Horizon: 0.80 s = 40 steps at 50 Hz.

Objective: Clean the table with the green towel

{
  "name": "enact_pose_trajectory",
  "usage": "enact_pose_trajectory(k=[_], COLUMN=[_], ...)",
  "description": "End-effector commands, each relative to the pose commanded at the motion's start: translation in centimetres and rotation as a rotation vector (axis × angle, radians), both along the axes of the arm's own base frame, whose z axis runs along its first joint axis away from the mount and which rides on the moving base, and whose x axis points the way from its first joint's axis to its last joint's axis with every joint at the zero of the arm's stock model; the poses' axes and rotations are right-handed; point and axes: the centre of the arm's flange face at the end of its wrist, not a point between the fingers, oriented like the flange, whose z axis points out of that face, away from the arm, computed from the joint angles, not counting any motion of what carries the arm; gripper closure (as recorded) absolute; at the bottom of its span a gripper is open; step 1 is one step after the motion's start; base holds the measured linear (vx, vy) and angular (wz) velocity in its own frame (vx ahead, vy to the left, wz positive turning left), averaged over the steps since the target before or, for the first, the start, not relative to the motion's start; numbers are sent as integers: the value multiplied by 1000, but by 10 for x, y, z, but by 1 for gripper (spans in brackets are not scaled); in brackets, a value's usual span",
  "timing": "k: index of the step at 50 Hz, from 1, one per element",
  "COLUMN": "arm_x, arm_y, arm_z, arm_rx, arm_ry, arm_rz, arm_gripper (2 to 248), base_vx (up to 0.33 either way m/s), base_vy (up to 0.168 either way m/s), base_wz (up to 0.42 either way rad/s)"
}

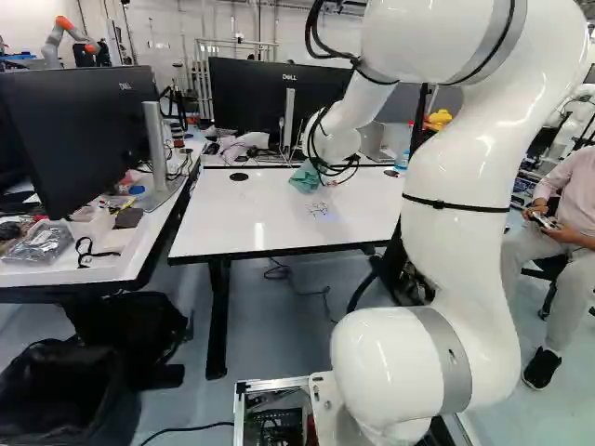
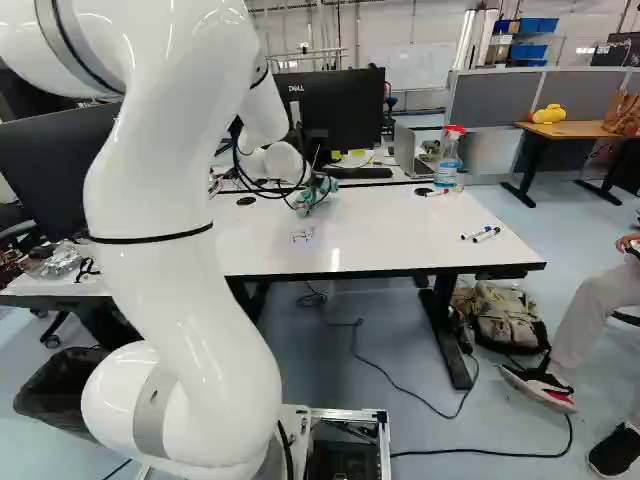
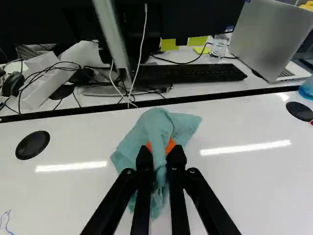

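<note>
White glossy tabletop (image 1: 246,223): black-edged, standing between the base and a far desk (image 3: 205,90) loaded with computer gear; this is the surface to be wiped.
Soft green cloth towel (image 3: 156,122): bunched over the far part of the tabletop, its loose folds fanning out beyond and below the grip; whether it presses on the surface, I cannot tell. The slack probably serves as the wiping face.
Black fingers (image 3: 176,159) with orange pads: closed on a gathered fold of the towel, one from each side, likely so that it will not slip out when dragged.
Thin blue scribble (image 1: 318,209): on the tabletop, nearer the base than the towel, so the likely next move is to bring the cloth back over it.
Slim white markers (image 2: 478,235): two at the right of the right base view, off to the side of the scribble, perhaps put there to leave room for wiping; a wide sweep could still knock them.
Clear spray bottle with red trigger (image 2: 447,160): upright near the far edge, possibly for cleaning.
Black computer keyboard (image 3: 190,73) and silver laptop (image 3: 266,36): on the far desk, just past the towel; overshooting might brush them.
</note>
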Motion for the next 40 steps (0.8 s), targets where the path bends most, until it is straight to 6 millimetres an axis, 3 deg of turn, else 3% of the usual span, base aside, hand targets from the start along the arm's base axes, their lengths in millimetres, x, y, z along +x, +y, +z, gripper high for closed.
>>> enact_pose_trajectory(k=[40], arm_x=[-80], arm_y=[23], arm_z=[4], arm_rx=[1], arm_ry=[28], arm_rz=[39], arm_gripper=[212], base_vx=[0], base_vy=[0], base_wz=[0])
